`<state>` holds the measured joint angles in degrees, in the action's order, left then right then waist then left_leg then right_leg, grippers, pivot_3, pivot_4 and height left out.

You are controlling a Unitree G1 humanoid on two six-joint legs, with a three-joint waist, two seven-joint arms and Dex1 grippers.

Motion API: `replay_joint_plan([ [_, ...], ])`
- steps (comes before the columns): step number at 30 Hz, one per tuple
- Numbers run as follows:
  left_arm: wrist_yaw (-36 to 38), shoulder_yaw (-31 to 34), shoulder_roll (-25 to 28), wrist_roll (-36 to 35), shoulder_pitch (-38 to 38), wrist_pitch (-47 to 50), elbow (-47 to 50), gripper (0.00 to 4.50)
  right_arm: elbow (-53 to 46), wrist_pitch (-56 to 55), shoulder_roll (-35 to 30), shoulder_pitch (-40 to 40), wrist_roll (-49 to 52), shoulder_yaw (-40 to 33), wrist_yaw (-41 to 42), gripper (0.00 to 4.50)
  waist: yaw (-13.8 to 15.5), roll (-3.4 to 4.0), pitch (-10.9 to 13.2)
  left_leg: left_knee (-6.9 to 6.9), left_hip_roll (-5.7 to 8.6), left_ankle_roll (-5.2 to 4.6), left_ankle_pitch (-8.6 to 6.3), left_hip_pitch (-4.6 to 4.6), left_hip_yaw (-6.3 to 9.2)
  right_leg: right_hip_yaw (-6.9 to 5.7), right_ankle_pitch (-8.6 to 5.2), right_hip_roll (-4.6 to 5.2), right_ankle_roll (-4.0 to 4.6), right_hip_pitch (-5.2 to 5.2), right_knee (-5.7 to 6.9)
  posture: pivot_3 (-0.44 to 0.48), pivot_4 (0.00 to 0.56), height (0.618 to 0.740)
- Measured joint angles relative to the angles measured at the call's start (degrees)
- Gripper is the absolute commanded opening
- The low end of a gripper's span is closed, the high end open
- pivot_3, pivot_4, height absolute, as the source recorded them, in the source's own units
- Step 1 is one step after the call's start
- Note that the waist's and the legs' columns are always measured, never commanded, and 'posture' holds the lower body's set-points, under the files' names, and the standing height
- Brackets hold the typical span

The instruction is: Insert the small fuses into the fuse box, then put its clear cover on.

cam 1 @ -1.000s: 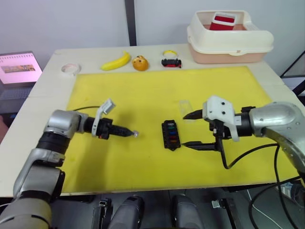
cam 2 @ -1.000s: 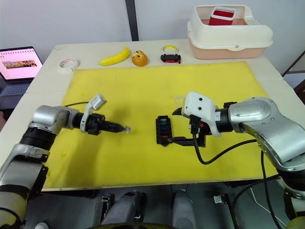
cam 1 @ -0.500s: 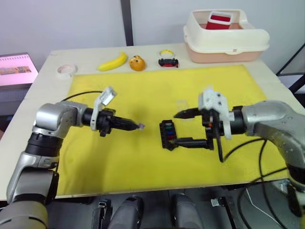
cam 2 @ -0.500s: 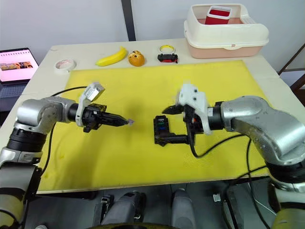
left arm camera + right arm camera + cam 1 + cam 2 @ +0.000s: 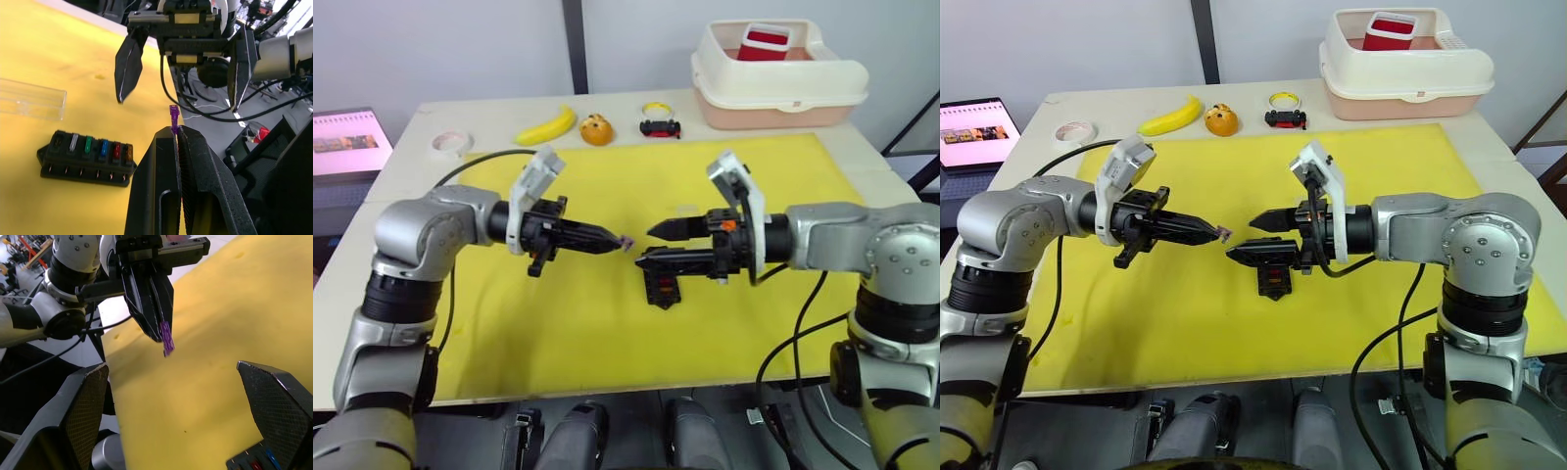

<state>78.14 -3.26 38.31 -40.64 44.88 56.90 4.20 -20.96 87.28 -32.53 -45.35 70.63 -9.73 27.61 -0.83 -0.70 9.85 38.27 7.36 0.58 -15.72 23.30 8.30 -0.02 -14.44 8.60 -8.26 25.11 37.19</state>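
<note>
Our left gripper (image 5: 619,240) pinches the purple fuse (image 5: 173,115) at its tips above the yellow mat (image 5: 607,323), so our right gripper (image 5: 644,246), spread wide above the fuse box (image 5: 663,287), should close squarely on it.

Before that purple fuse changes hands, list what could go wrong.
1. The left hand pinches the purple fuse only by its lower end, above the yellow mat; a nudge from the open right hand might knock it loose.
2. The fuse is tiny against the right hand's wide fingers, so a misjudged pinch seems likely.
</note>
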Motion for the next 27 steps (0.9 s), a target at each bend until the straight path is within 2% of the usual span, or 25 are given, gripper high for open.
replay_joint_plan([
  [1, -0.24, 0.0, 0.0, -0.06, 0.0, -0.02, 0.01, 0.0, 0.05, 0.05, 0.04, -0.2, 0.49, 0.01, -0.67, 2.62, 0.02, 0.0, 0.0, 0.0, 0.0, 0.0, 0.0, 0.0, 0.0, 0.0, 0.0, 0.0, 0.0, 0.0, 0.0, 0.0, 0.15, 0.74],
  [21, -1.52, -0.44, -0.23, -0.86, 0.0, -1.44, 0.48, 0.0, 2.13, -1.96, 0.39, -0.93, 8.51, 2.07, -8.09, 2.62, -0.04, 0.0, 0.0, 0.0, 0.0, 0.0, 0.0, 0.0, -0.01, 0.0, 0.0, -0.01, 0.0, 0.0, 0.0, 0.0, 0.15, 0.74],
  [23, -1.67, -0.45, -0.24, -0.91, 0.0, -1.45, 0.48, 0.0, 2.15, -2.51, 0.31, -0.93, 9.16, 2.44, -8.34, 2.13, -0.05, 0.0, 0.0, 0.0, 0.0, 0.0, 0.0, 0.0, -0.01, 0.0, 0.0, -0.01, 0.0, 0.0, 0.0, 0.0, 0.15, 0.74],
  [25, -1.7, -0.45, -0.24, -1.09, 0.0, -1.47, 0.49, 0.0, 2.15, -2.96, 0.05, -0.93, 9.66, 2.55, -8.71, 1.45, -0.04, 0.0, 0.0, 0.0, 0.0, 0.0, 0.0, 0.0, -0.01, 0.0, 0.0, -0.01, 0.0, 0.0, 0.0, 0.0, 0.15, 0.74],
  [27, -1.62, -0.45, -0.24, -1.29, -0.01, -1.48, 0.53, 0.0, 2.23, -3.42, -0.3, -0.93, 9.93, 2.59, -9.24, 0.34, -0.01, 0.0, 0.0, 0.0, 0.0, 0.0, 0.0, 0.0, -0.01, 0.0, 0.0, -0.01, 0.0, 0.0, 0.0, 0.0, 0.15, 0.74],
])
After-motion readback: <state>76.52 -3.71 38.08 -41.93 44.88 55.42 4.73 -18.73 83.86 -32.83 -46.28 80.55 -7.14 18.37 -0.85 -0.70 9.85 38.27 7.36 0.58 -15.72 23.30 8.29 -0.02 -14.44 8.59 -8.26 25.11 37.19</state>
